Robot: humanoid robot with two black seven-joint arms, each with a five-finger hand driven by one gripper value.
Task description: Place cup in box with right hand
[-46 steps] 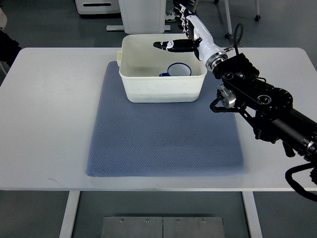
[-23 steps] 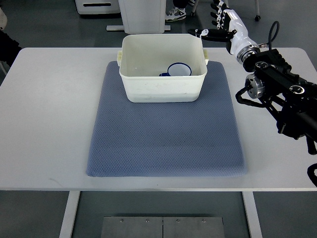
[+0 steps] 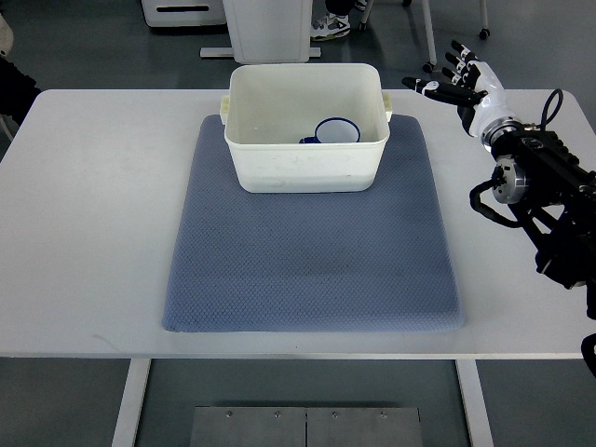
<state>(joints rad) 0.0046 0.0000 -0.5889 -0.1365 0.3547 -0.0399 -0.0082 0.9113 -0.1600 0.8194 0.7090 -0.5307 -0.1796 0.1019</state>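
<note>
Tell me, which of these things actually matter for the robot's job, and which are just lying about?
Part of the job:
- cup, white with a blue rim, inside the box
- box, white, on the mat
- right hand, fingers spread, empty, right of the box

Just lying about:
- blue mat
- white table
- a person's shoe on the floor beyond

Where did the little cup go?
In the top view, the cup sits inside the white box, toward its right side, at the far end of the blue mat.
</note>
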